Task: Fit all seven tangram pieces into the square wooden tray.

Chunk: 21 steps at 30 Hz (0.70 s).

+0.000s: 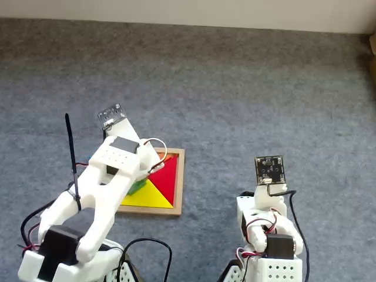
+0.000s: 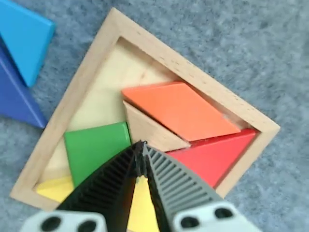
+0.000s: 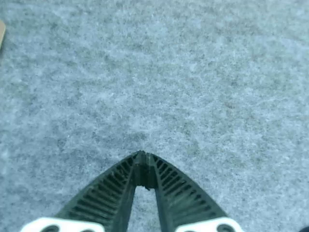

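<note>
The square wooden tray (image 2: 159,53) holds an orange parallelogram (image 2: 181,108), a red triangle (image 2: 212,154), a green square (image 2: 94,147) and a yellow triangle (image 2: 50,187). Bare wood floor shows along one side, and a small plain wood triangle sits among the other pieces. A light blue triangle (image 2: 24,38) and a dark blue triangle (image 2: 14,96) lie on the carpet just outside the tray. My left gripper (image 2: 140,146) is shut and empty, hanging over the tray's middle. In the high view the left arm (image 1: 111,176) covers much of the tray (image 1: 179,182). My right gripper (image 3: 141,155) is shut over bare carpet.
Grey carpet covers the whole work surface. The right arm (image 1: 270,223) is folded back at the near right, well away from the tray. A black cable (image 1: 70,153) stands up beside the left arm. Open carpet stretches beyond and to the right of the tray.
</note>
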Available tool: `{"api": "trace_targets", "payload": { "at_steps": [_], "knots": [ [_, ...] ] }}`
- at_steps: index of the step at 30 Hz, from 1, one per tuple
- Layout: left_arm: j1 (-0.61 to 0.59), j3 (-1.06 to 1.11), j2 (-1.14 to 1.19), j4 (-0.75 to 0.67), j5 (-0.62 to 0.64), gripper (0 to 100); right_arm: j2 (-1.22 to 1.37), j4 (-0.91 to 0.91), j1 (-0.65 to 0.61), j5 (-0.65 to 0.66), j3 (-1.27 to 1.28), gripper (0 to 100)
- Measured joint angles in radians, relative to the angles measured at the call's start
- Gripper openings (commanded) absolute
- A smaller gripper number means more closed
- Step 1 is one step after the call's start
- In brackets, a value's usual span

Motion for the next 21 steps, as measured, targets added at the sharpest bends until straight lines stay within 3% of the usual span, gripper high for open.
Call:
{"api": "trace_targets", "payload": {
  "at_steps": [6,16,21],
  "knots": [
    [0.0,-0.005,-0.032,0.009,0.0,1,0.0,0.0,0.0,0.0,0.0,0.5],
    [-0.002,-0.009,-0.276,0.207,0.0,1,0.0,0.0,0.0,0.0,0.0,0.5],
    [-0.011,0.089,-0.282,0.18,-0.048,1,0.0,0.0,0.0,0.0,0.0,0.5]
  ]
}}
